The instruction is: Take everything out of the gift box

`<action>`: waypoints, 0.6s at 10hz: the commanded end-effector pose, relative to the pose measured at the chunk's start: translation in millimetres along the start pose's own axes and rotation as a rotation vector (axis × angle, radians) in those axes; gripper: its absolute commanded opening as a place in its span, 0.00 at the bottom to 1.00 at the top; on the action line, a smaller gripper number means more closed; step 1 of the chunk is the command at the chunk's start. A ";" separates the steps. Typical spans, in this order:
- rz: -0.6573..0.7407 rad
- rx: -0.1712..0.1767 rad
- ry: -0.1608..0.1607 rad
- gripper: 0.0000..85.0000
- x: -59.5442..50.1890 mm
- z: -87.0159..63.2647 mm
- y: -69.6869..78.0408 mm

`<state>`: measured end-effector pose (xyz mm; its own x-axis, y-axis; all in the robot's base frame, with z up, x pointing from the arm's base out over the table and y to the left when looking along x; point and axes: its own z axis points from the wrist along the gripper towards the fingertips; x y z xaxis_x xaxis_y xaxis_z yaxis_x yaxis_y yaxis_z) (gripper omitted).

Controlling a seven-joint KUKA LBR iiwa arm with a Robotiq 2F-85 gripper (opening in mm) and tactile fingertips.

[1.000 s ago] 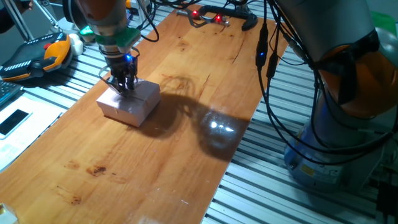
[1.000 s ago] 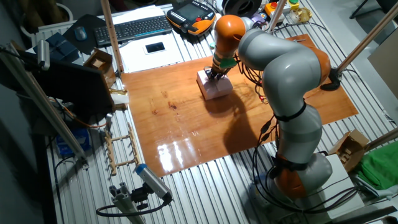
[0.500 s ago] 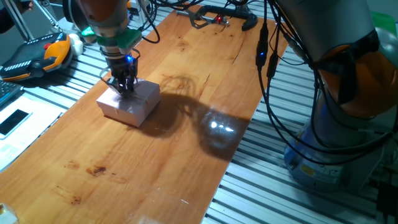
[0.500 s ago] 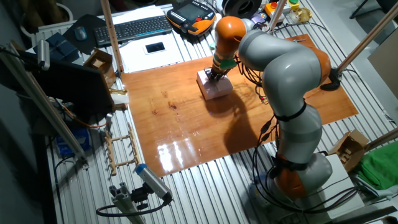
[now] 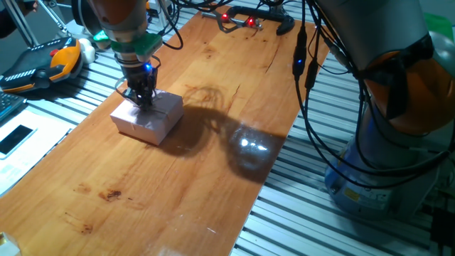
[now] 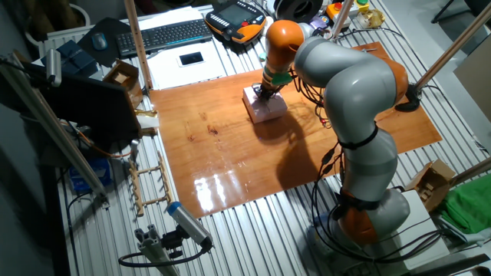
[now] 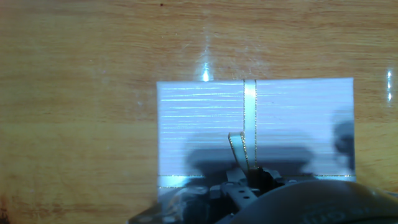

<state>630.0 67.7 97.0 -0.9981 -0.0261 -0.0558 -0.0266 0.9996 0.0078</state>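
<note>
Cluttered benches with a keyboard (image 6: 170, 32) and an orange pendant (image 5: 50, 60) are flanking the wooden table (image 5: 213, 156), where the gift box (image 5: 147, 117) is sitting closed near the left edge toward the far end, its lid (image 7: 255, 127) still on. Over it, the gripper (image 5: 142, 96) is pressing down onto the lid at the ribbon bow (image 7: 242, 146), but I cannot tell whether its fingers are apart or pinched on the ribbon. Judging by this, the lid-removal step is under way; next the lid needs lifting clear and setting aside before any of the contents, currently hidden, can be reached.
</note>
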 end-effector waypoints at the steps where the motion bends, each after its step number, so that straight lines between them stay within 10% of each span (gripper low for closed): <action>1: 0.000 0.000 0.000 0.25 -0.1 0.5 -0.2; 6: -0.015 -0.006 -0.006 0.01 0.6 -1.5 0.1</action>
<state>629.3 68.0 98.7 -0.9971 -0.0422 -0.0634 -0.0431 0.9990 0.0128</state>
